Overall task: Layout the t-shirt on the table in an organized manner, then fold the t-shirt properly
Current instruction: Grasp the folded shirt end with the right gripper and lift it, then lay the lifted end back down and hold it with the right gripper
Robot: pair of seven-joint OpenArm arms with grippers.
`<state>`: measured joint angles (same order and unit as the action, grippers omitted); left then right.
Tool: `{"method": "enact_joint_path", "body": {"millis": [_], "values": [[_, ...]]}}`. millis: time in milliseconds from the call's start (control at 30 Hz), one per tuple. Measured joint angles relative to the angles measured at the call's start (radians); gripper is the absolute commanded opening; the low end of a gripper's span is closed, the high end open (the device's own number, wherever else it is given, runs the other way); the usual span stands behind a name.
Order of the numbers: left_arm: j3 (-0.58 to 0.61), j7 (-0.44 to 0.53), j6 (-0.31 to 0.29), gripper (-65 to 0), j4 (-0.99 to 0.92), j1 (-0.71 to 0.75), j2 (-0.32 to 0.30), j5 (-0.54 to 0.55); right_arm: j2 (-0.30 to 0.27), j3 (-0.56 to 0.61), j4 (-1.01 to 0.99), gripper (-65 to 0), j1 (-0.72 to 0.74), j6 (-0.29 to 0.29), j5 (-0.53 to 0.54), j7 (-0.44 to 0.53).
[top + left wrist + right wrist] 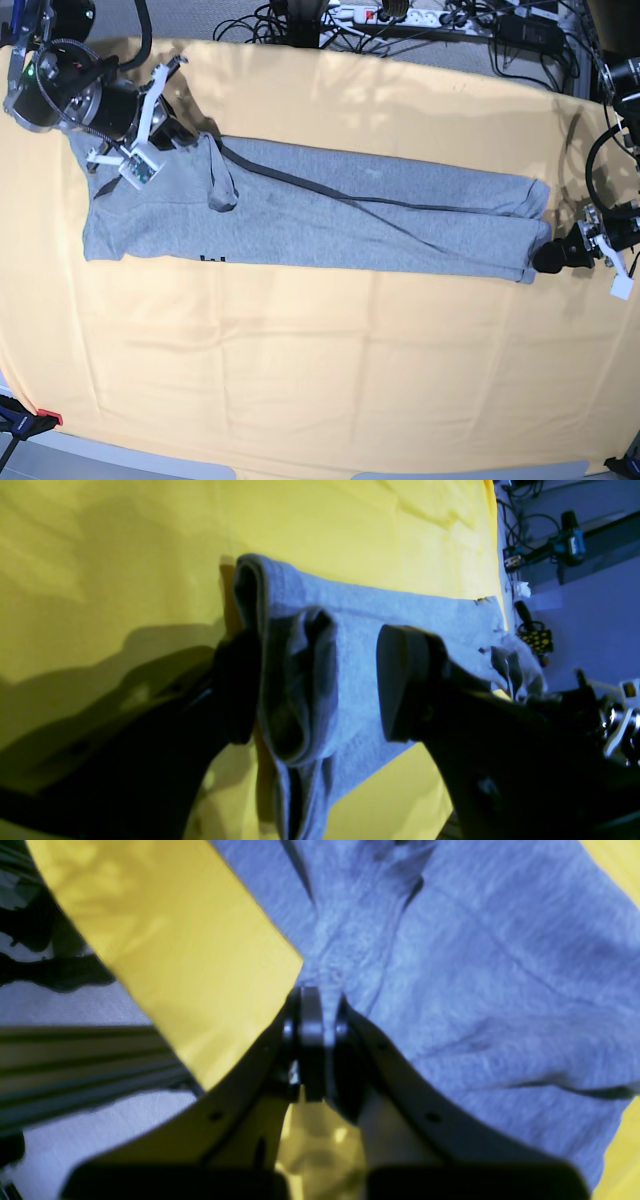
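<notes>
The heather-grey t-shirt [350,215] lies folded into a long band across the table [300,370]. A bit of black lettering [212,259] peeks out at its front edge. My right gripper [200,138] is at the shirt's left end. In the right wrist view it [317,1000] is shut on a pinch of grey shirt fabric [475,965]. My left gripper [545,258] is at the shirt's right end. In the left wrist view it [320,645] is open, with the shirt's rolled end [360,610] between its two fingers.
Cables and a power strip [400,15] lie behind the table's back edge. A red clamp [45,418] sits at the front left corner. Tools and cables [565,540] lie past the table edge in the left wrist view. Yellow cloth [125,540] surrounds the shirt.
</notes>
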<state>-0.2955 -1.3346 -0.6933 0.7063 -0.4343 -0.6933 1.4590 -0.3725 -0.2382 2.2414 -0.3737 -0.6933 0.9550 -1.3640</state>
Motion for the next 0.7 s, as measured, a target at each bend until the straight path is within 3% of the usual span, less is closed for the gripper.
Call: {"method": "enact_joint_path", "body": {"millis": [167,333,600,700], "values": [[0.000,0.010,0.000,-27.1,0.000,-0.003,0.000,0.000,-0.038,0.000,0.036,-65.0,-0.045,0.000,0.004,-0.017],[0.000,0.010,0.000,-27.1,0.000,-0.007,-0.006,0.000,-0.040,0.000,0.036,-65.0,-0.046,0.000,-0.001,0.005],[0.000,0.009,0.000,-27.1,0.000,-0.006,-0.011,0.000,-0.040,0.000,0.026,-65.0,0.045,0.000,-0.228,0.337],[0.000,0.006,0.000,-27.1,0.000,-0.006,-0.014,0.000,-0.040,0.000,-0.027,-65.0,0.060,-0.004,-0.287,0.371]]}}
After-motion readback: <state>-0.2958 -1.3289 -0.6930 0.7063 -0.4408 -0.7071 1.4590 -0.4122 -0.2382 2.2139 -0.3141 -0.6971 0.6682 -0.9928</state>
